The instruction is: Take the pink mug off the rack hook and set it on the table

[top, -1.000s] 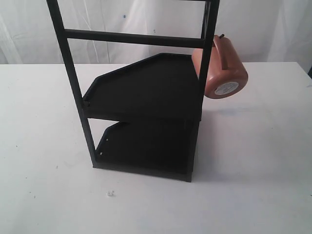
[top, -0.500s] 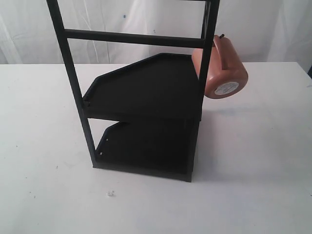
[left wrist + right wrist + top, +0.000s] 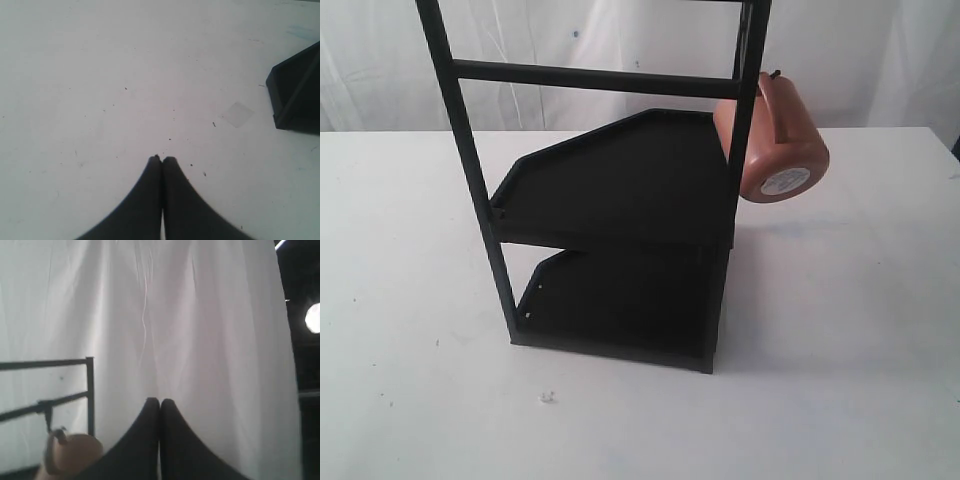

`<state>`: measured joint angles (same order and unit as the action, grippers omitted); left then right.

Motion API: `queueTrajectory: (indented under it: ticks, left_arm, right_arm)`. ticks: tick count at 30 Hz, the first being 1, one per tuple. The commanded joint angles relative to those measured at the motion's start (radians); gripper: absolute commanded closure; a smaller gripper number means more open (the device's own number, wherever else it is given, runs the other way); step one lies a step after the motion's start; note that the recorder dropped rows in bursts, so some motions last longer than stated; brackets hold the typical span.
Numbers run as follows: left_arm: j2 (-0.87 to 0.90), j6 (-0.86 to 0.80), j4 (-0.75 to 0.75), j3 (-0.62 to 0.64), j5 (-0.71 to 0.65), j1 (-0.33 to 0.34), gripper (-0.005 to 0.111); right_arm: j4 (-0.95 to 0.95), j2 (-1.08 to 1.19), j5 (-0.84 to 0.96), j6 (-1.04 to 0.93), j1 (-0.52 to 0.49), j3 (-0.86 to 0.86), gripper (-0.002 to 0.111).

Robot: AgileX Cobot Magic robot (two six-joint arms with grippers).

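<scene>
The pink mug (image 3: pixel 775 140) hangs tilted on the right side of the black rack (image 3: pixel 620 190), its white-stickered base facing out; only the hook (image 3: pixel 775 73) tip shows above it. The rack stands on the white table (image 3: pixel 840 330). Neither gripper appears in the exterior view. My left gripper (image 3: pixel 162 159) is shut and empty above bare table, with a rack corner (image 3: pixel 297 95) off to one side. My right gripper (image 3: pixel 160 401) is shut and empty, facing the white curtain; the mug (image 3: pixel 70 452) and rack posts (image 3: pixel 90 395) sit beside it, apart from the fingers.
A white curtain (image 3: pixel 620 40) hangs behind the table. A small white scrap (image 3: pixel 547 397) lies on the table in front of the rack. A faint square patch (image 3: pixel 237 113) marks the tabletop in the left wrist view.
</scene>
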<state>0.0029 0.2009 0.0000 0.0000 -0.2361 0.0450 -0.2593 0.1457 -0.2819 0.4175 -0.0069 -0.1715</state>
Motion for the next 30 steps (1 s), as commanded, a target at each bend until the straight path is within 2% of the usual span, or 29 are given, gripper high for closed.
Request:
queueTrajectory:
  ticks: [1, 6, 10, 12, 15, 18, 22, 27, 30]
  left_arm:
    - [-0.003, 0.000, 0.000, 0.000, 0.003, -0.008, 0.107]
    - [-0.003, 0.000, 0.000, 0.000, 0.003, -0.008, 0.107]
    - [-0.003, 0.000, 0.000, 0.000, 0.003, -0.008, 0.107]
    - [-0.003, 0.000, 0.000, 0.000, 0.003, -0.008, 0.107]
    - [-0.003, 0.000, 0.000, 0.000, 0.003, -0.008, 0.107]
    - [-0.003, 0.000, 0.000, 0.000, 0.003, -0.008, 0.107]
    - [-0.003, 0.000, 0.000, 0.000, 0.003, -0.008, 0.107]
    - [-0.003, 0.000, 0.000, 0.000, 0.003, -0.008, 0.107]
    - [-0.003, 0.000, 0.000, 0.000, 0.003, -0.008, 0.107]
  right_arm:
    - [-0.003, 0.196, -0.018, -0.375, -0.003, -0.032, 0.108]
    - [0.002, 0.441, -0.105, -0.410, -0.003, -0.032, 0.108]
    - [0.005, 0.606, -0.092, -0.258, -0.003, -0.065, 0.108]
    - [0.002, 0.702, 0.012, -0.168, -0.003, -0.120, 0.108]
    - [-0.001, 0.848, 0.282, -0.075, -0.003, -0.229, 0.108]
    - [0.014, 0.967, 0.506, -0.074, -0.001, -0.346, 0.108]
    - [0.072, 1.046, 0.710, -0.091, 0.013, -0.457, 0.108]
    - [0.159, 1.013, 0.867, -0.258, 0.040, -0.583, 0.108]
    - [0.360, 0.981, 0.919, -0.441, 0.064, -0.678, 0.108]
